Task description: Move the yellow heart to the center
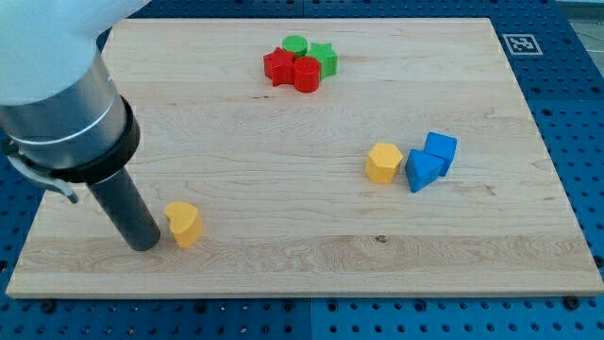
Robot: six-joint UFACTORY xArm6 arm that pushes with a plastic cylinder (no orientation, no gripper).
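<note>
The yellow heart point(184, 224) lies near the board's bottom left. My tip point(144, 246) rests on the board just to the left of the heart, very close to it or touching; I cannot tell which. A yellow hexagon block point(383, 162) lies right of the board's middle, far from the tip.
A blue cube point(440, 150) and a blue triangular block point(422, 171) sit just right of the yellow hexagon. At the top middle is a cluster: a red star point(278, 67), a red cylinder point(306, 75), a green cylinder point(295, 44) and a green star point(324, 58). The wooden board point(283, 255) ends near the view's bottom.
</note>
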